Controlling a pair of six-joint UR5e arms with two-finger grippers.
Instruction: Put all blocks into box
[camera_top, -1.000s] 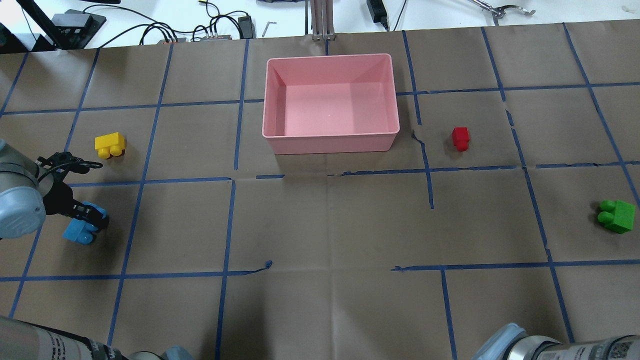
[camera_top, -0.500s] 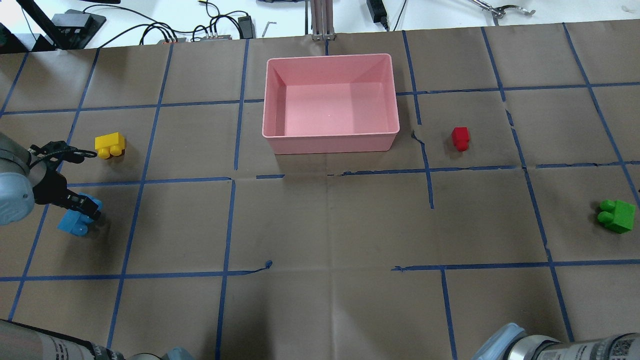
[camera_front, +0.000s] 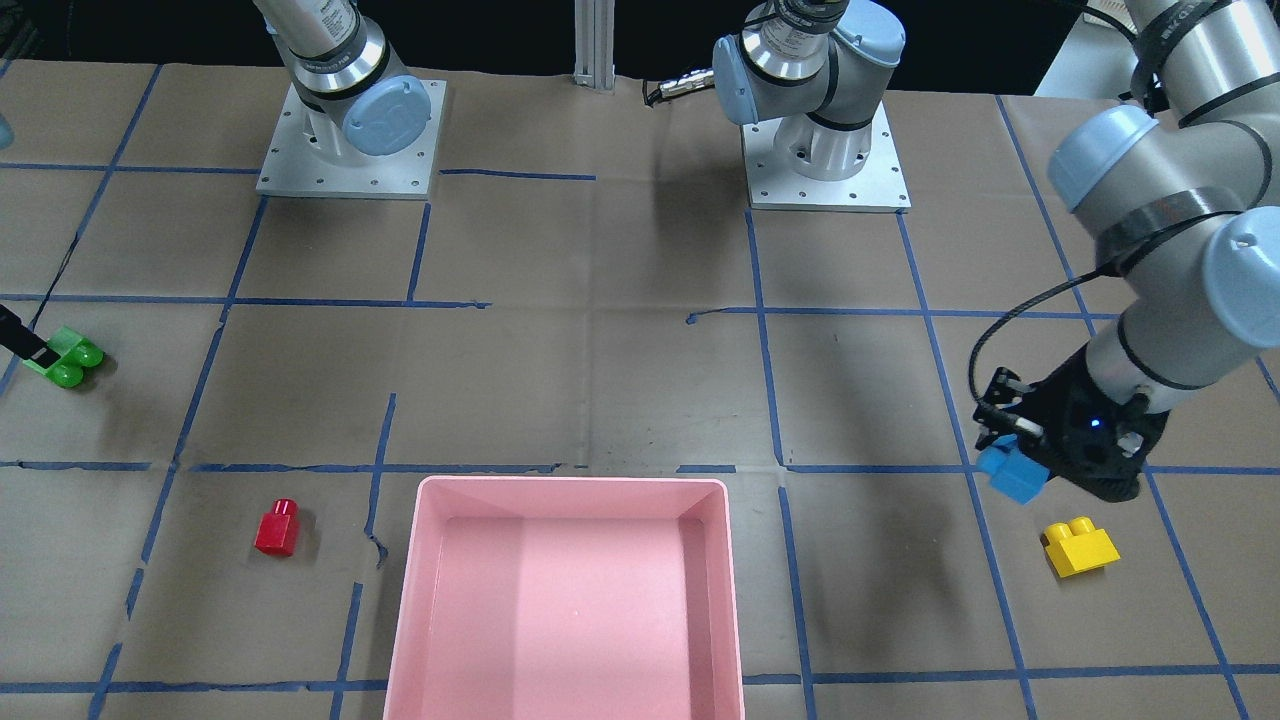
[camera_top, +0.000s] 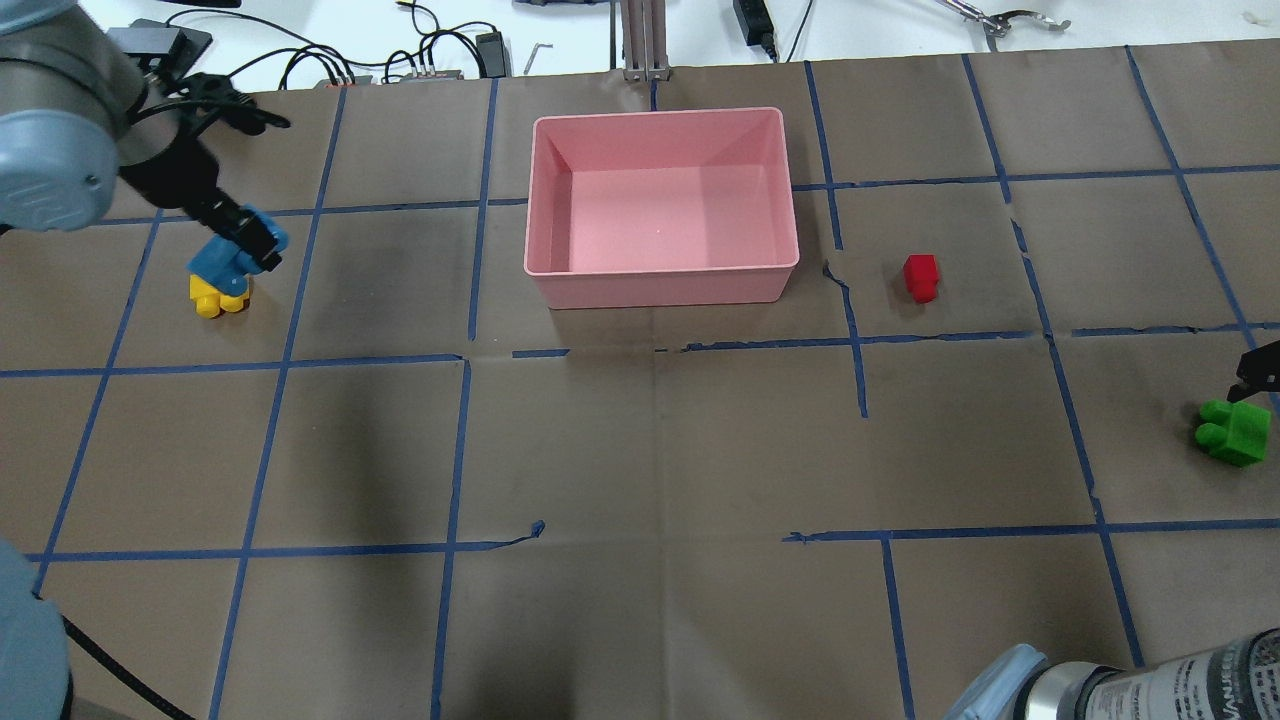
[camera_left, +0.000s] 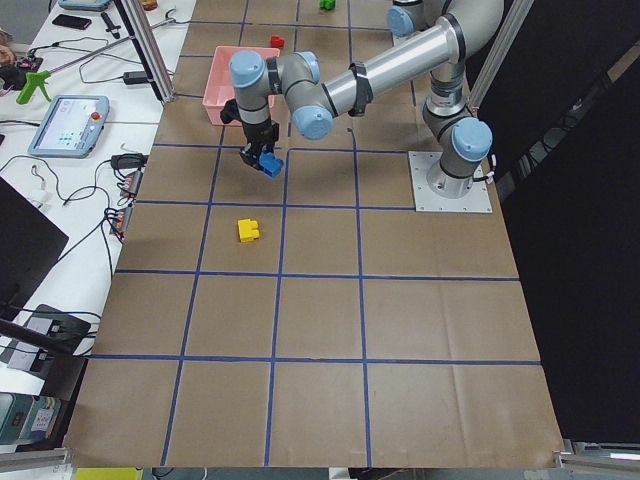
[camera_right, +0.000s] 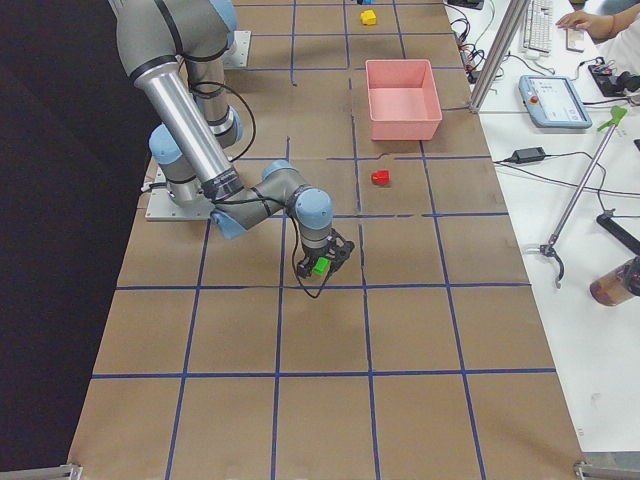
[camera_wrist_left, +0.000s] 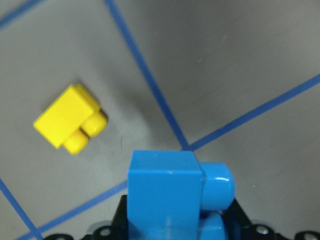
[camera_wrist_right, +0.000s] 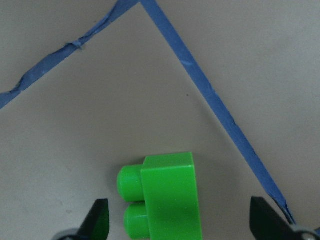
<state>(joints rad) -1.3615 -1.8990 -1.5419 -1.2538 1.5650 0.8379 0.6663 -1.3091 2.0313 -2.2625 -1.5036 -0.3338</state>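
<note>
My left gripper (camera_top: 248, 238) is shut on the light-blue brick (camera_top: 222, 262) and holds it high above the table, off to one side of the yellow brick (camera_top: 220, 299). The left wrist view shows the blue brick (camera_wrist_left: 167, 192) in the jaws and the yellow brick (camera_wrist_left: 70, 117) lying below. My right gripper (camera_wrist_right: 180, 222) is open, its fingers (camera_wrist_right: 97, 220) on either side of the green brick (camera_wrist_right: 162, 197), which lies on the table at the right (camera_top: 1235, 432). The red brick (camera_top: 921, 276) lies right of the pink box (camera_top: 660, 287), which holds nothing.
Brown paper with blue tape grid lines covers the table. Cables and tools lie beyond its far edge (camera_top: 420, 60). The two arm bases (camera_front: 345, 130) stand on the robot's side. Operators' devices lie on the side bench (camera_right: 555, 100).
My left gripper has lifted the blue brick and carried it away from the robot, from the near left to one side of the yellow brick. My right gripper has come in at the green brick.
</note>
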